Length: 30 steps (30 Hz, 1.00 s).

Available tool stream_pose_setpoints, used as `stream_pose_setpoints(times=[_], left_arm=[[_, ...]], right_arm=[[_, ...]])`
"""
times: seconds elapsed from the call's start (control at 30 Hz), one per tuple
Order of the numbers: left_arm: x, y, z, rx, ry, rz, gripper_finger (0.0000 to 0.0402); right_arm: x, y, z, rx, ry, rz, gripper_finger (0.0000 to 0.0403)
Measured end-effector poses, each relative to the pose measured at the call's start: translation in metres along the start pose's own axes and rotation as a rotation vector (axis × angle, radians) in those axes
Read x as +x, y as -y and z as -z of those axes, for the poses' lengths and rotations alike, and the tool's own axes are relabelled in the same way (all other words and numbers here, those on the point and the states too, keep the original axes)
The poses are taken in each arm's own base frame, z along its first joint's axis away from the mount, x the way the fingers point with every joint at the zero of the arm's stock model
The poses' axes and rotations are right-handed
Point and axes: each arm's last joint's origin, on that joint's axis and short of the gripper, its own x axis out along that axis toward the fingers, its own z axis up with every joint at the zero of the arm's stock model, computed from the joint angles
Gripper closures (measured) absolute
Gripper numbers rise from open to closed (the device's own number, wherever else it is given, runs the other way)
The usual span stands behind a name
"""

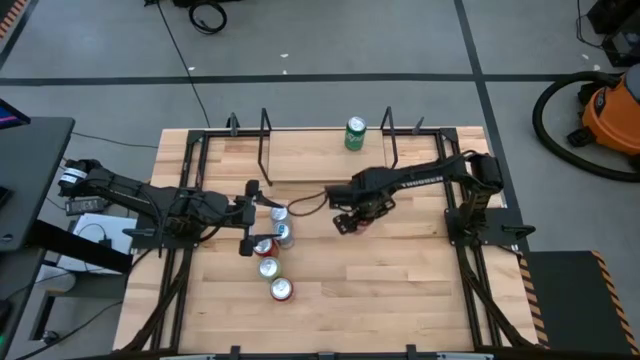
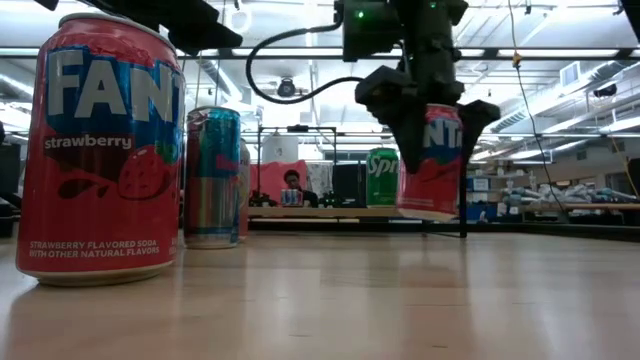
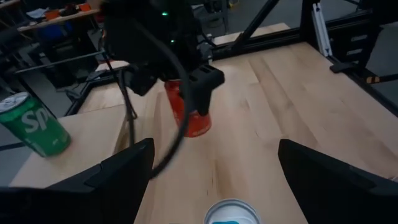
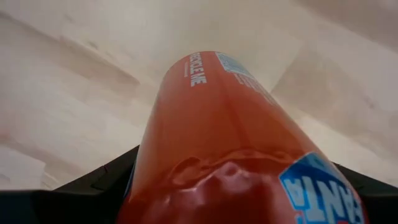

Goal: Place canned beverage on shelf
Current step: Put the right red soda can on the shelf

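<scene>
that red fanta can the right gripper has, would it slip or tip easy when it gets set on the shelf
The red Fanta can, gripped by the right gripper, looks smooth and glossy, so it might slip. It is tall and narrow, so probably tips if set down tilted on the shelf. On its side it would likely roll.

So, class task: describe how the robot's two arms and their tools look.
Both arms are dark, jointed segments. The right arm bears white lettering along its link, and a black cable loops from it. A green light glows above the right tool. The left tool has two broad dark fingers.
</scene>
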Motion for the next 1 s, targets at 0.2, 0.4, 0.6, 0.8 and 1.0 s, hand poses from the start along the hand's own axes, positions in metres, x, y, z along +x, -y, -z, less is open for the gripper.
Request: stream_pose_setpoints(times=[0.2,0.4,0.6,0.8,1.0], left_arm=[[0.000,-0.001,0.001,0.006,-0.010,-0.051,0.0047],[0.000,-0.002,0.001,0.015,-0.015,-0.080,0.0047],[0.000,-0.003,0.001,0.037,-0.019,-0.102,0.0047],[0.000,-0.005,0.001,0.065,-0.033,-0.158,0.0047],[-0.001,-0.005,0.002,0.082,-0.037,-0.169,0.0047]], right_arm=[[-0.027,0.001,-0.019,-0.056,0.109,0.013,0.0077],[-0.057,0.007,-0.036,-0.069,0.181,0.022,0.0077],[-0.069,0.021,-0.056,-0.056,0.185,0.007,0.0077],[-0.080,0.028,-0.067,-0.072,0.189,-0.030,0.0077],[-0.092,0.031,-0.075,-0.086,0.223,-0.059,0.0077]])
